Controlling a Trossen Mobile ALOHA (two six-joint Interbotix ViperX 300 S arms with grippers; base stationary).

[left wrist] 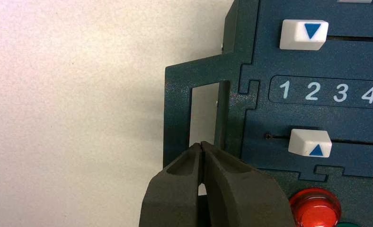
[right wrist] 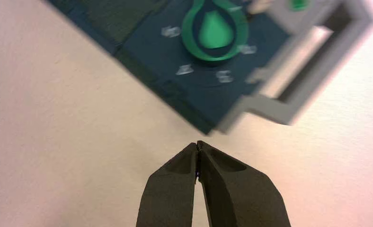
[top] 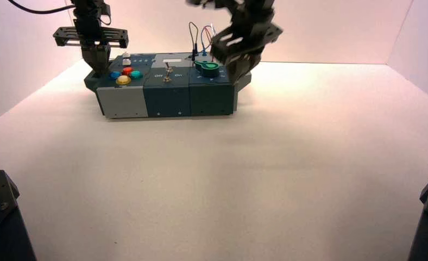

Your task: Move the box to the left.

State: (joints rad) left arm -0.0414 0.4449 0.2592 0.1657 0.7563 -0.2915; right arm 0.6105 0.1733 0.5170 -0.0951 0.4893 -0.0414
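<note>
Pale walls surround a light desk (top: 212, 179). At upper left of the frame sits the dark teal box (top: 168, 100). The left pincer (left wrist: 201, 144), closed, is at its left end handle; the right pincer (right wrist: 198, 144), also closed, is near its right front corner. Uneven pushing could twist the box or snag its wires (top: 203, 41).

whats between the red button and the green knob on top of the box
The metal toggle switches lie between the red button and the green knob, as the high view shows.
</note>
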